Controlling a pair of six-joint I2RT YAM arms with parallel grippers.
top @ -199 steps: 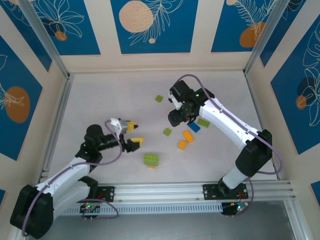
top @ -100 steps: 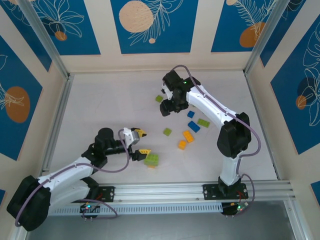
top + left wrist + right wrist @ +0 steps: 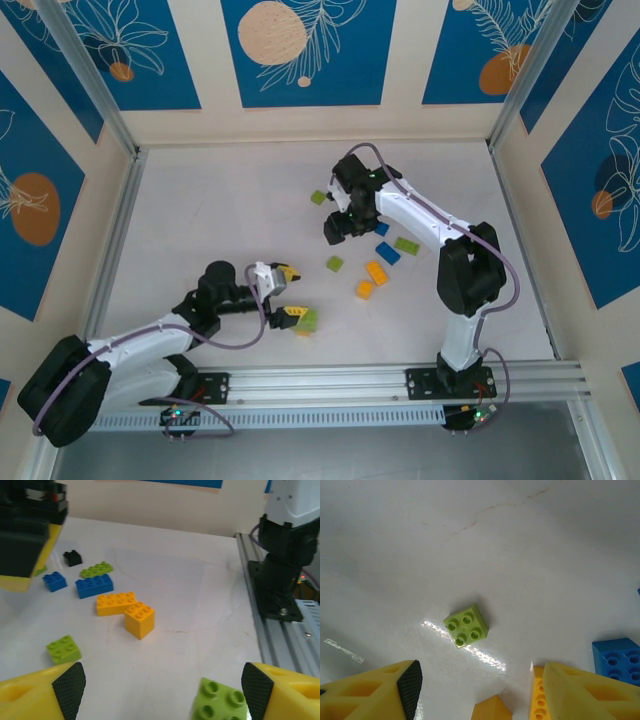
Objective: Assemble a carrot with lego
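Loosely straddling a green brick (image 3: 220,706) with the left gripper (image 3: 162,685), wide apart, grasping nothing; hanging above a second green brick (image 3: 466,625) with the right gripper (image 3: 477,682), less widely open, empty.

No text, label, brand, number or sign can be read in any of the views.
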